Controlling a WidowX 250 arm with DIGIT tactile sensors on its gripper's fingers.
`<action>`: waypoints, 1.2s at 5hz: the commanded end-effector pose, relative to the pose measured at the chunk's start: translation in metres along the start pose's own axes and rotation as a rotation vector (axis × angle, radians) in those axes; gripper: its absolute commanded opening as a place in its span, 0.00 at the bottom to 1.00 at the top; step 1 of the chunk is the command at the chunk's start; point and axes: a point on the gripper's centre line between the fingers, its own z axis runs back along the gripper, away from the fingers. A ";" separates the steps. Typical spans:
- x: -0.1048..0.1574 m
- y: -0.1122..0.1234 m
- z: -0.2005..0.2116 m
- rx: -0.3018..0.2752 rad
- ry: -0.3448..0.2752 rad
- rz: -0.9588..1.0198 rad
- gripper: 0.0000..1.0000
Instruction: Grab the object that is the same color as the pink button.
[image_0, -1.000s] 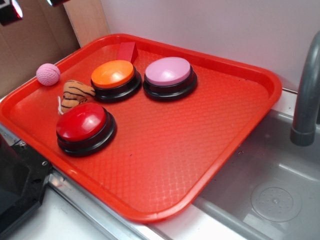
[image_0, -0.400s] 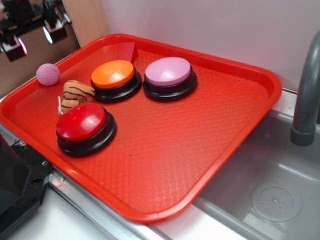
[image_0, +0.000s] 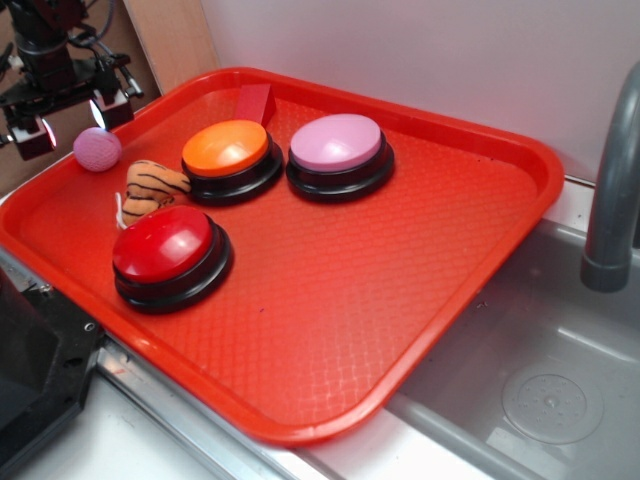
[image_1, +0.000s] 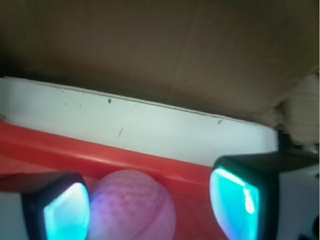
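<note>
Partly cut off at the upper left corner, the gripper (image_0: 72, 120) hangs over the pink ball (image_0: 97, 149) with fingers spread wide, holding nothing (the wrist view blurs the ball (image_1: 131, 206), off-centre near one pad). One ball sits at the tray's (image_0: 420, 300) far left rim. Three buttons: pink button (image_0: 337, 142), orange button (image_0: 226, 149), red button (image_0: 164, 245). One striped plush toy (image_0: 150, 187) lies between ball and red button.

White wall (image_0: 450, 50), grey sink basin (image_0: 540, 380), brown cardboard backdrop (image_1: 150, 50)
</note>
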 end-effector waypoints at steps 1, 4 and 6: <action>-0.001 0.018 -0.008 -0.014 -0.036 0.026 0.08; 0.004 -0.010 0.045 -0.131 0.098 -0.126 0.00; -0.033 -0.024 0.131 -0.307 0.264 -0.515 0.00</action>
